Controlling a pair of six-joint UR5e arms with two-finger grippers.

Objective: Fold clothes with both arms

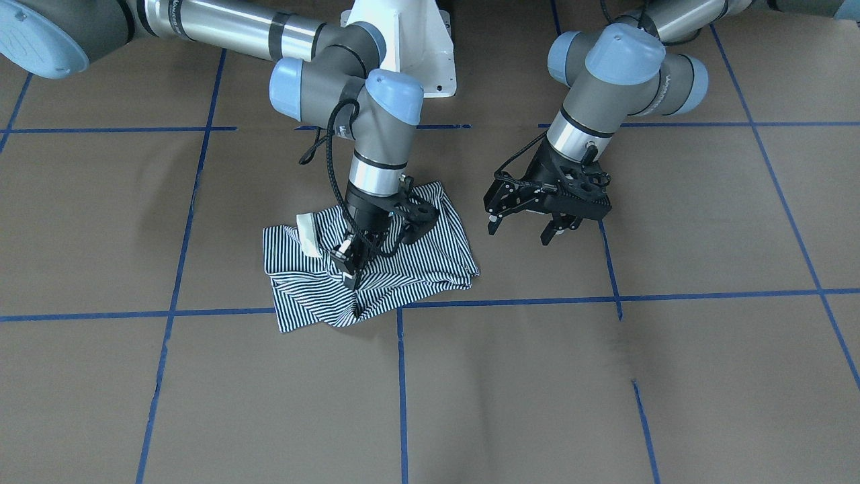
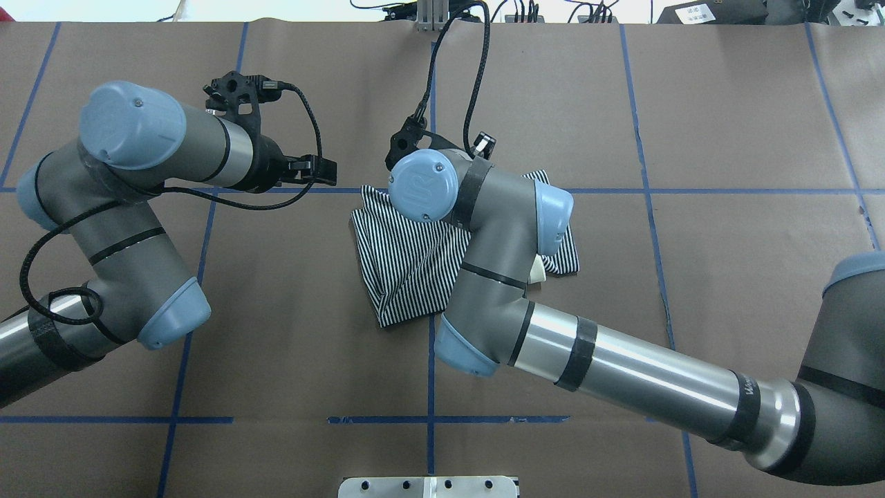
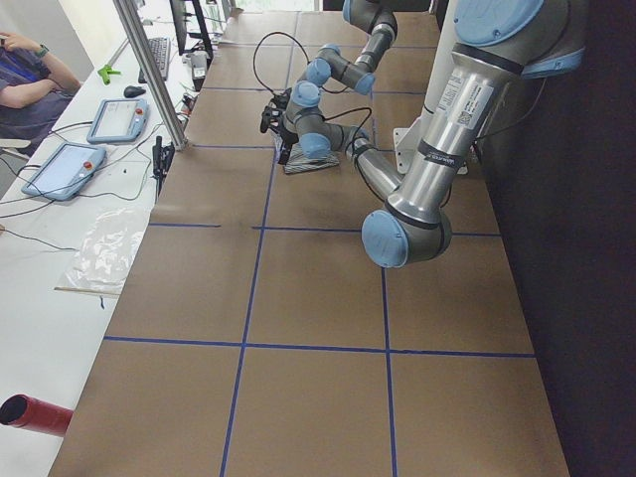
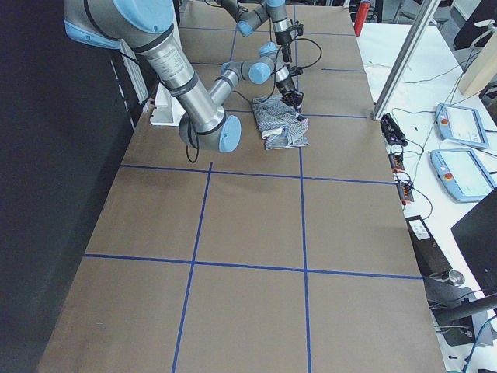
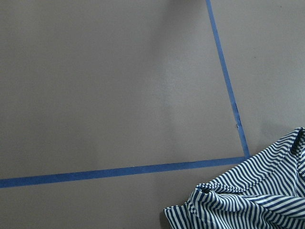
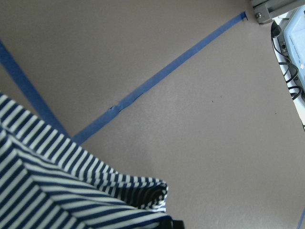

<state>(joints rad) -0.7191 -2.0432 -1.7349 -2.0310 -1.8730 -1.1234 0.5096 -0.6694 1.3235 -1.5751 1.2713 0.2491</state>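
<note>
The clothes are one navy-and-white striped polo shirt point(image 1: 416, 269) lying crumpled and partly folded on the brown table, its cream collar point(image 1: 308, 232) at one edge. The shirt also shows in the overhead view point(image 2: 408, 263) and in both wrist views point(image 5: 257, 200) point(image 6: 57, 181). My right gripper point(image 1: 353, 272) points down at a slant into the shirt's near edge and is shut on a pinch of striped fabric. In the overhead view the right arm's wrist point(image 2: 429, 187) covers this grip. My left gripper point(image 1: 521, 228) hovers open just beside the shirt, holding nothing.
Blue tape lines point(image 1: 510, 299) divide the brown paper table into squares. The white pedestal base point(image 1: 416, 47) stands behind the shirt. Along the side opposite the base runs a desk with tablets point(image 3: 65, 169), cables, a metal post point(image 3: 149, 70) and a seated person point(image 3: 25, 70).
</note>
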